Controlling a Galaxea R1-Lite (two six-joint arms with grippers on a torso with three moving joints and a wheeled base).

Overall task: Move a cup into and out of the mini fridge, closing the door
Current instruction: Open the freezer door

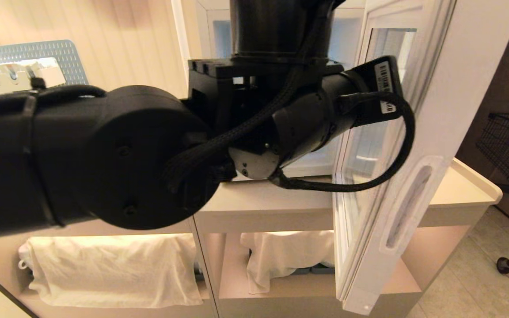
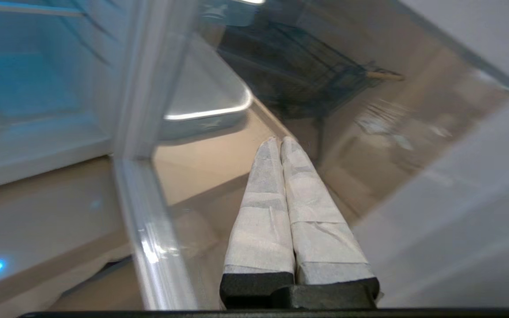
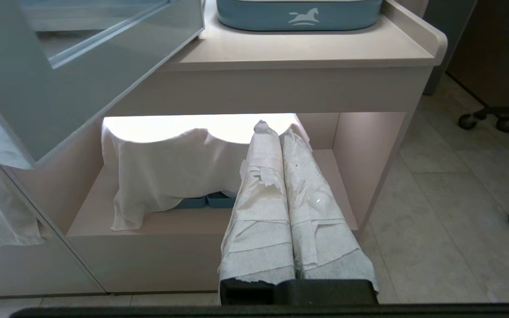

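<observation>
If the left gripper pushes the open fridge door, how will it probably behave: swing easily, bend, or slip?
The door hangs open on one side, so it should swing rather than slide. Its thick frame looks stiff and unlikely to bend. The glass pane looks smooth, so the shut left gripper, close to it, might slip; the frame seems a safer place to push.

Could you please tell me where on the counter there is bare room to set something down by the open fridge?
The counter lies bare in front of the mini fridge, between the left arm's elbow and the open door. Beyond the door, its right end looks bare in the head view, though a blue tray occupies its back part. The far left is crowded by a blue-grey pegboard with a white holder.
</observation>
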